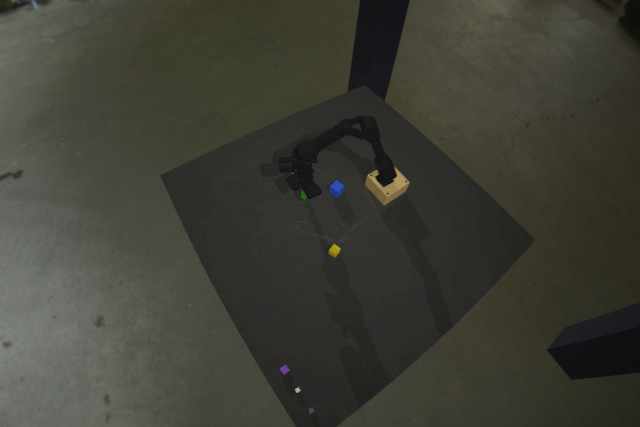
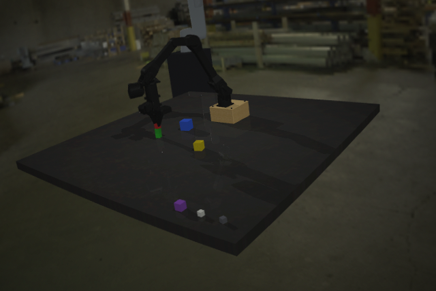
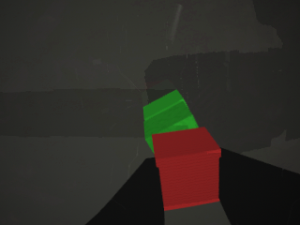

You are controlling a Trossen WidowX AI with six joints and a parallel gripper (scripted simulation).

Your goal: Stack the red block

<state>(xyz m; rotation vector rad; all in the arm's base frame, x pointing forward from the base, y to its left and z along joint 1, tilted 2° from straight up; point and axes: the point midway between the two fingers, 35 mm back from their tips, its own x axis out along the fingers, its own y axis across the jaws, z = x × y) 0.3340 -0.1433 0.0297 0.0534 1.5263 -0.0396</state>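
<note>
My gripper [image 2: 157, 124] [image 3: 184, 163] is shut on the red block [image 2: 157, 125] [image 3: 187, 168]. The red block sits right on top of the green tower [image 1: 303, 195] [image 2: 158, 133] [image 3: 167, 116], touching or almost touching it; I cannot tell which. In the wrist view the green tower shows just behind and below the red block. The tower stands upright on the dark table [image 1: 423, 277] [image 2: 105, 167], left of the blue cube. In the top view the gripper hides most of the red block.
A blue cube [image 1: 336, 188] [image 2: 185, 124] lies right of the tower. A yellow cube [image 1: 334, 250] [image 2: 198, 145] lies nearer the front. The arm's tan base box [image 1: 398, 193] [image 2: 237, 112] stands behind. Small purple [image 2: 180, 205], white [image 2: 200, 212] and grey [image 2: 223, 219] cubes lie at the front edge.
</note>
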